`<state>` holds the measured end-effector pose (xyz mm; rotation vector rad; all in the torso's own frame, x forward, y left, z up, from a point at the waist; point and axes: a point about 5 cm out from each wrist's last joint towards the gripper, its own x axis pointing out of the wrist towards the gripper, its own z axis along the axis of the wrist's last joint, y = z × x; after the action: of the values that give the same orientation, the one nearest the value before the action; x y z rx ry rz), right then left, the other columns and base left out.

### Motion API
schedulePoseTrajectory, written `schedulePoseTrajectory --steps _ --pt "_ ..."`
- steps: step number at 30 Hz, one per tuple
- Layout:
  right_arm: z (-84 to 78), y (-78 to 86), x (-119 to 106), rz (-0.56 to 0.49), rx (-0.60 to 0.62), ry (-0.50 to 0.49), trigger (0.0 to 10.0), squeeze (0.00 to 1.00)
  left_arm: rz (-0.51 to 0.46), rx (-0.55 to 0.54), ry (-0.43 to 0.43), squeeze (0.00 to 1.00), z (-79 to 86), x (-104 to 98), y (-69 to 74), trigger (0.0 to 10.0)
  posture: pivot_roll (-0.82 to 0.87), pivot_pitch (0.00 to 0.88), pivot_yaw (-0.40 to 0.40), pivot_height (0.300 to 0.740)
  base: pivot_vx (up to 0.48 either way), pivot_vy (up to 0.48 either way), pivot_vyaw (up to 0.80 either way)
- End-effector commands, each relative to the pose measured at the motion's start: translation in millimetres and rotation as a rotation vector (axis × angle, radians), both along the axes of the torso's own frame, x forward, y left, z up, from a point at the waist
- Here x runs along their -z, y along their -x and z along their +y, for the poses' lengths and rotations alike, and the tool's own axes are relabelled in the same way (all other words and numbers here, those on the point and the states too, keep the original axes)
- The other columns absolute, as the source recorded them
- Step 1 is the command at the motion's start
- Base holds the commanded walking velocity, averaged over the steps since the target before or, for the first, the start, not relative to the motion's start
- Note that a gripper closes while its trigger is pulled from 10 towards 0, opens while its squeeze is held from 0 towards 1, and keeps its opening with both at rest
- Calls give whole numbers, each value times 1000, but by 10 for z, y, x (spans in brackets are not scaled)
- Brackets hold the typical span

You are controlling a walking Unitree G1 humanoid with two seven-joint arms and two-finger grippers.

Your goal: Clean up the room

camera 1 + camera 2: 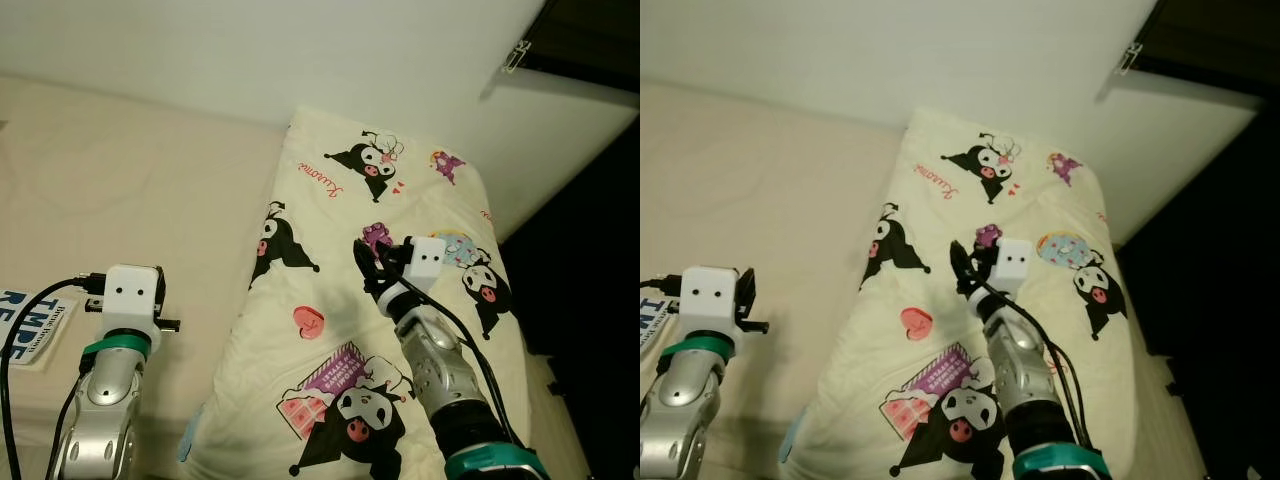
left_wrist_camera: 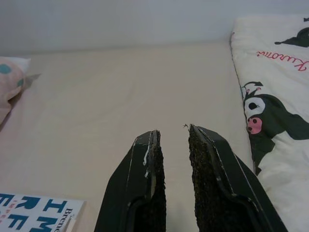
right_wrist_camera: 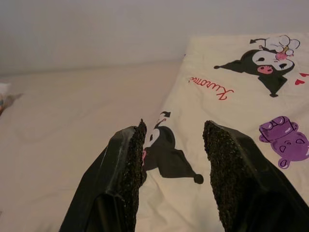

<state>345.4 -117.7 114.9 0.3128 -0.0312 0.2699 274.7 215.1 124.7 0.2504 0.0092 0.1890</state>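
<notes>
- Hovering over the cartoon-print quilt [image 1: 380, 300]: right gripper [image 1: 372, 262], fingers [image 3: 126, 164] spread apart, nothing between them.
- Lying directly beneath that gripper: the cream quilt, folded into a long thick strip on the bed sheet [image 1: 150, 200], reaching from near the robot up to the white wall [image 1: 250, 50].
- Seen through the gap of the right fingers in the right wrist view: a black-and-white cartoon figure, with red script and a purple bear print further ahead.
- Raised above bare sheet beside the quilt's edge: left gripper [image 2: 173, 140], fingers [image 2: 207, 164] parted by a narrow gap, gripping nothing.
- Lying near the left gripper, on the side away from the quilt: a book [image 1: 30, 325] with blue lettering, flat on the sheet.
- Resting further off on that same side, toward the wall: a pink pillow [image 2: 8, 82] with teal dots, just at the frame's edge in the left wrist view.
- Beyond the quilt, on the right gripper's outer side: dark floor [image 1: 590, 300].
</notes>
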Motion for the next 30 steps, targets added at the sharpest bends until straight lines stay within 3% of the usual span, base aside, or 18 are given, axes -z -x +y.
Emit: schedulePoseTrajectory --steps 1,23,30 --pt "-46 21 57 20 13 4 10000 0 19 4 9 0 -27 67 16 10000 242 57 -121 740 0 0 0" --pt "-44 37 94 28 0 16 10000 0 23 -18 30 0 -34 101 37 10000 242 68 -124 740 -75 0 0" --pt "-56 32 97 32 0 20 10000 0 25 -32 66 0 -32 131 64 10000 241 73 -128 740 0 386 0"
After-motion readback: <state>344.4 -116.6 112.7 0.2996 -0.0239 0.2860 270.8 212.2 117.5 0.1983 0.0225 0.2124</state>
